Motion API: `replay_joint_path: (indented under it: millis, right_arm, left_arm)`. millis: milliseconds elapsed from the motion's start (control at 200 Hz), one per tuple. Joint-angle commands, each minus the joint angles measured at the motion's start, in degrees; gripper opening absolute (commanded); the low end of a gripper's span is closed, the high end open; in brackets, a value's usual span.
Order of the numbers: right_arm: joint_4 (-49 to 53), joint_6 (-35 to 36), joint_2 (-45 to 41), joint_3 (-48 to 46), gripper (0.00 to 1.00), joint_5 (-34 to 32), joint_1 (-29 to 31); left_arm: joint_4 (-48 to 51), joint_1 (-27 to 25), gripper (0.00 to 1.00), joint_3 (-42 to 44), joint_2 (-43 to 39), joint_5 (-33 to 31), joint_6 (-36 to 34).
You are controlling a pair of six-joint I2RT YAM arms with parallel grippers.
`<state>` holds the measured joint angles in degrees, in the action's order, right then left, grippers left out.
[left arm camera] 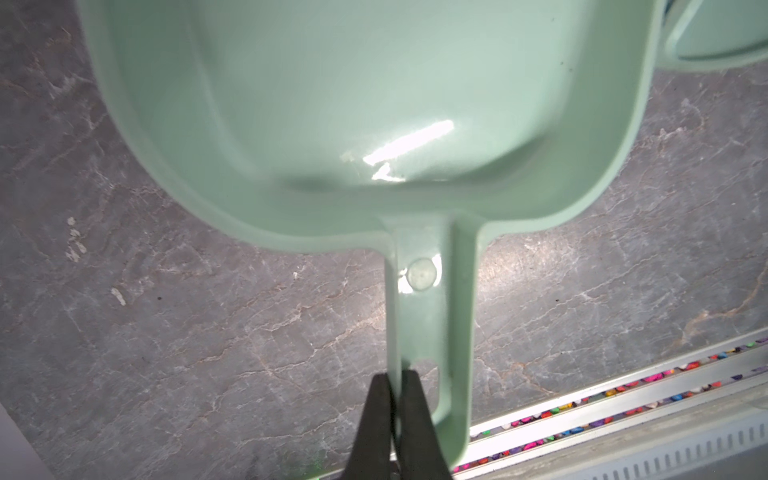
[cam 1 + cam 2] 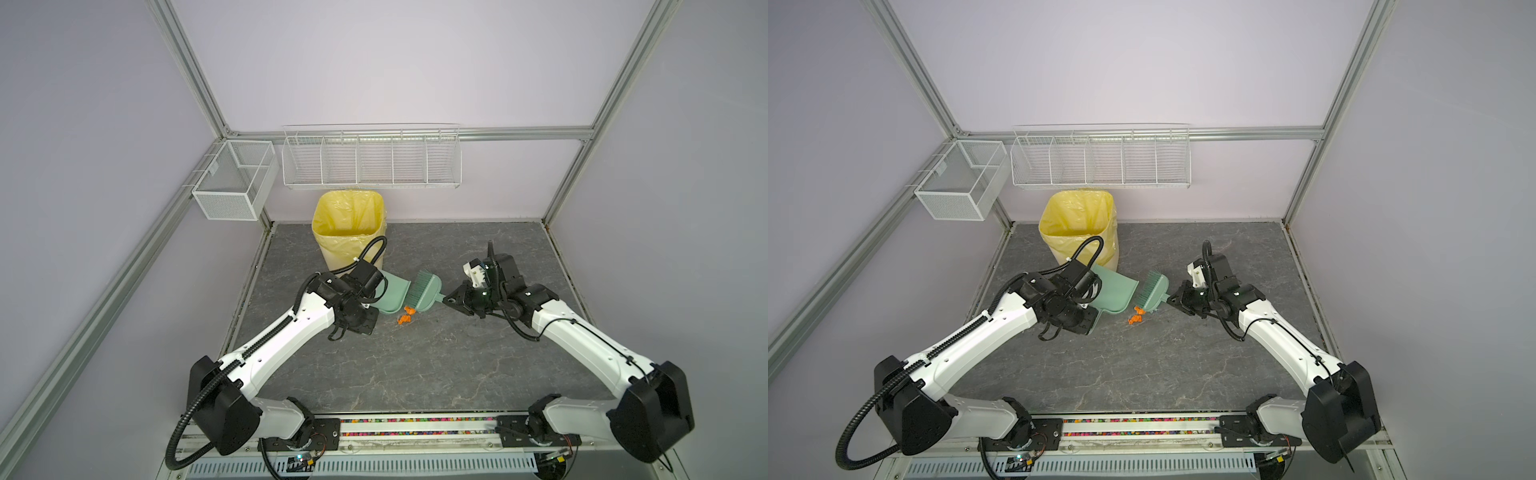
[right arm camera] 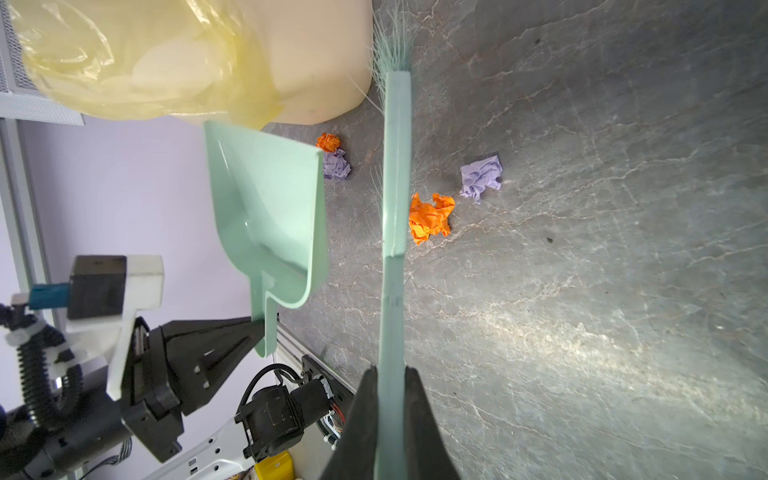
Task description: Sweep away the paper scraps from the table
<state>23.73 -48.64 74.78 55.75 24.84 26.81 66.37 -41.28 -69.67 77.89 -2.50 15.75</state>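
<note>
My left gripper is shut on the handle of a mint-green dustpan, which is tilted beside the bin; the pan holds nothing. My right gripper is shut on the handle of a matching brush, just right of the pan with its bristles facing it. Two orange paper scraps lie on the table by the near ends of pan and brush. In the right wrist view, an orange scrap and a lavender one lie beside the brush; another orange and lavender pair lies near the pan's mouth.
A cream bin with a yellow liner stands at the back left, right behind the dustpan. White wire baskets hang on the back wall and on the left rail. Aluminium rails frame the table.
</note>
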Motion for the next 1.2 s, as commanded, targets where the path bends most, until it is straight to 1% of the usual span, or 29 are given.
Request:
replay_joint_path:
  millis: [0,60,140,285,385,505,675,765,825,895,1000,1195]
  right_arm:
    - [-2.81,-0.59,2.60,1.77,0.07,-0.11,-0.62]
    - [-2.90,-0.53,2.99,2.15,0.07,0.15,-0.62]
    - [-2.84,-0.43,2.43,2.50,0.07,0.17,-0.71]
    - [-2.19,0.60,1.15,2.19,0.07,-1.35,-1.04]
    - [-0.91,1.36,2.73,1.27,0.07,0.32,-2.63]
    - [-4.17,-0.90,2.06,-0.78,0.07,3.40,-4.54]
    - [-4.86,-3.04,-0.52,1.09,0.07,4.13,-4.75]
    - [-5.87,-4.90,-2.16,0.79,0.07,4.83,-4.74]
    - [-5.40,-4.85,-3.37,0.76,0.07,4.57,-4.72]
    - [-2.22,-2.39,-4.69,1.86,0.07,2.51,-4.75]
    - [5.47,4.30,-5.36,5.97,0.07,-1.54,-4.91]
    - [17.55,16.68,-2.29,13.53,0.07,-4.74,-5.09]
  left_arm:
    - [-0.93,-1.18,0.00,2.47,-1.53,1.19,2.20]
    - [-0.78,-2.27,0.00,2.88,-1.78,0.36,3.20]
    - [-0.67,-3.83,0.00,3.17,-2.03,1.05,3.79]
    - [-2.20,-3.98,0.00,4.95,-2.43,2.75,5.23]
    - [-3.31,-4.36,0.00,6.09,-2.36,4.70,6.13]
    - [-3.29,-6.05,0.00,6.71,-1.49,3.86,6.91]
    - [-4.96,-6.56,0.00,7.09,0.21,4.34,7.65]
    - [-5.32,-6.62,0.00,6.45,1.31,4.02,7.46]
    - [-5.15,-6.68,0.00,5.75,2.02,3.63,7.20]
    - [-4.96,-6.64,0.00,5.20,2.35,3.38,7.10]
    - [-4.65,-6.67,0.00,5.05,2.46,3.56,7.18]
    - [-3.05,-7.00,0.00,5.84,0.99,5.30,8.14]
